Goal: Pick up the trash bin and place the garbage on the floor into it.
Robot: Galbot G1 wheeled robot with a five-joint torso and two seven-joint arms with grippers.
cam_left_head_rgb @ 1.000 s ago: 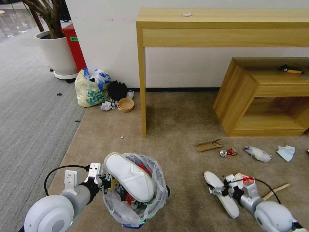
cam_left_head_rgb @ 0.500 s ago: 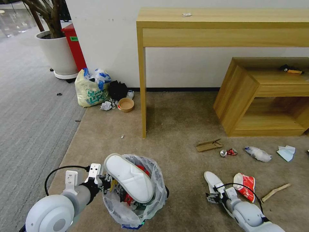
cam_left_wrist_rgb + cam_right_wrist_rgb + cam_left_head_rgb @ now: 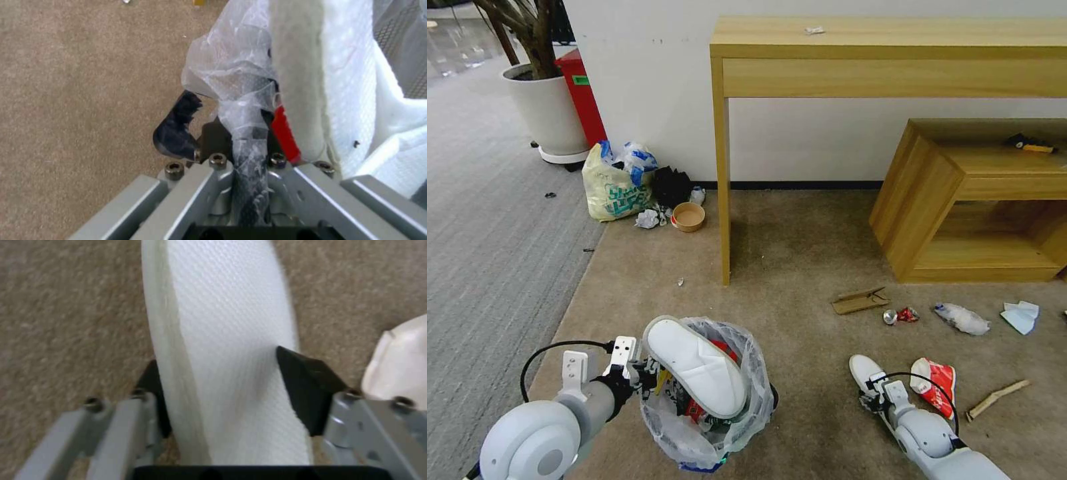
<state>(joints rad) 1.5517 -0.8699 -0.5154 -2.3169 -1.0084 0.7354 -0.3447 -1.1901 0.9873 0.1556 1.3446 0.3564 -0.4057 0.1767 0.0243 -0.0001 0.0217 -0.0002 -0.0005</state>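
My left gripper is shut on the rim of the trash bin, a small dark bin lined with a crinkly clear bag. One white slipper lies across the bin's top. My right gripper is open, low over the carpet, its fingers astride a second white slipper. Other garbage lies on the floor: a red wrapper, a wood stick, a cardboard piece, a crushed red can, clear plastic and a pale-blue tissue.
A wooden console table's leg stands ahead, with a low wooden cabinet at the right. By the wall are a yellowish shopping bag, a brown paper bowl, a tall red bin and a plant pot.
My right arm has come down and slightly left, uncovering the red wrapper, and its fingers now straddle the slipper on the floor. The left arm and the bin have stayed put.
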